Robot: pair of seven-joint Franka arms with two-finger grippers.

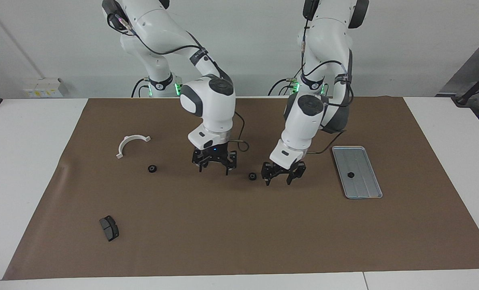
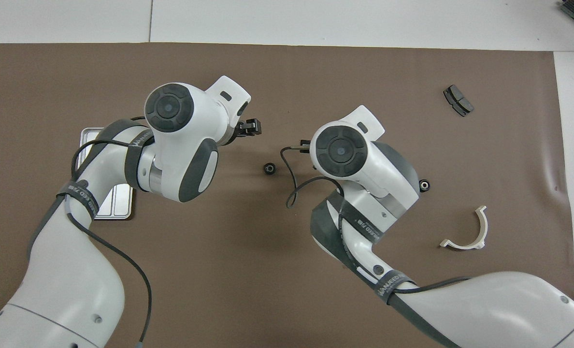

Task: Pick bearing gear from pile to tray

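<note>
Silver-grey tray [image 1: 366, 157] carries one black gear [image 1: 350, 175], which only the facing view shows; overhead, the left arm hides it; another gear [image 1: 253, 176] lies on the desk between the empty left end effector [image 1: 280, 180] and right end effector [image 1: 214, 168], both spread apart.

The facing view looks from high across the counter [image 1: 34, 161] toward the robots, taking in the whole brown mat [image 1: 239, 237] and both arm bases. The overhead view looks steeply down from above the robots' end, closer in. Both share the mat, turned half around.
</note>
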